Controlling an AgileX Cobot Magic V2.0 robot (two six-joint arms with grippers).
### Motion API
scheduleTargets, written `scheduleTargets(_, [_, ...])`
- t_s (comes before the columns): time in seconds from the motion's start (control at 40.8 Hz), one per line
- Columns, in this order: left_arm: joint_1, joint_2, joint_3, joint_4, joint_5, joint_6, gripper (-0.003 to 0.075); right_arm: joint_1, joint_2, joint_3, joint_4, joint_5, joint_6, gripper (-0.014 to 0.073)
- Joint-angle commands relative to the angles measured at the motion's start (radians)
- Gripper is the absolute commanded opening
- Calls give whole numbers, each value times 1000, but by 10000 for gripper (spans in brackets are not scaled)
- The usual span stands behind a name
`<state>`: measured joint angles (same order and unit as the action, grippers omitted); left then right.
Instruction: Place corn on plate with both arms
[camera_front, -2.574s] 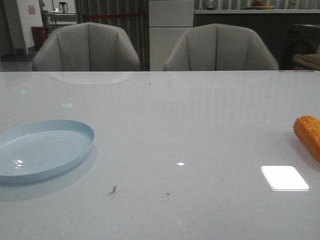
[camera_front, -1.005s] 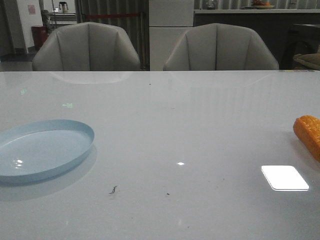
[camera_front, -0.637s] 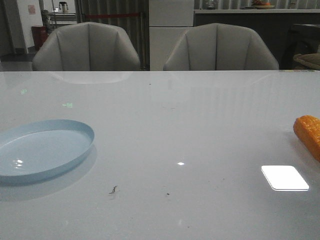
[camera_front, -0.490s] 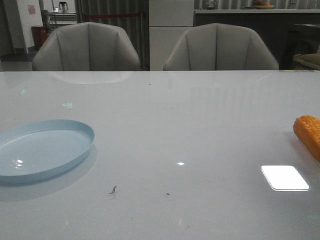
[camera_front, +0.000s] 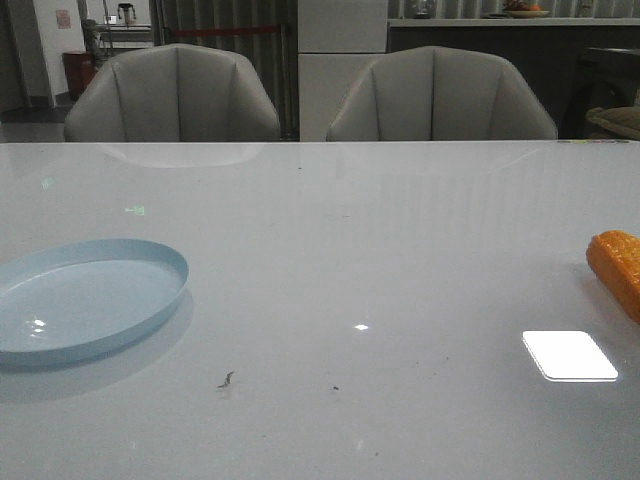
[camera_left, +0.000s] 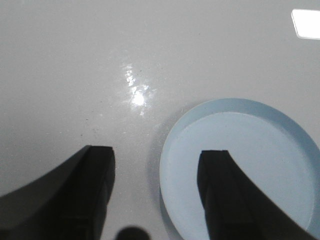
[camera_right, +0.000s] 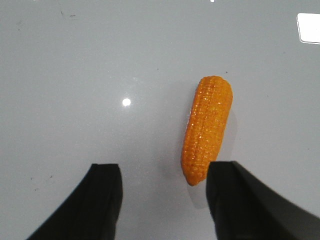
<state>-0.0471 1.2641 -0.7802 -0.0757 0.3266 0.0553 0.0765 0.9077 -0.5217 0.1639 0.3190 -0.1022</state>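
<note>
The orange corn (camera_front: 618, 268) lies on the table at the far right edge of the front view, partly cut off. In the right wrist view the whole corn (camera_right: 207, 129) lies flat, its tapered end toward my right gripper (camera_right: 162, 172), which is open, empty and above it. The pale blue plate (camera_front: 85, 298) sits empty at the left. In the left wrist view the plate (camera_left: 250, 150) lies under my open, empty left gripper (camera_left: 157, 160), one finger over it. Neither gripper shows in the front view.
The white glossy table (camera_front: 340, 250) carries bright light reflections (camera_front: 568, 355) and small dark specks (camera_front: 227, 379). Two grey chairs (camera_front: 172, 95) stand behind the table's far edge.
</note>
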Motion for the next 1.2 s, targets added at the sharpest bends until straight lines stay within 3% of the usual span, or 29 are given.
scheduleTargets(0.0, [-1, 101, -147, -12, 60, -6, 440, 2, -5, -37, 18, -56, -4, 488])
scheduleTargets(0.294, [-1, 394, -345, -12, 200, -6, 440, 2, -5, -37, 22, -55, -4, 488])
scheduleTargets(0.809, [-3, 573, -360, -21, 219, -6, 435, 2, -5, -37, 22, -42, -4, 488])
scheduleTargets(0.907, [-3, 578, -360, -23, 225, -6, 364, 2, -5, -37, 22, -42, -4, 488])
scheduleTargets(1.054, [-3, 594, -360, -23, 253, -6, 94, 2, -5, -37, 22, -42, -4, 488])
scheduleTargets(1.176, [-3, 606, -360, -43, 274, -6, 99, 2, -5, -37, 22, -42, -4, 488])
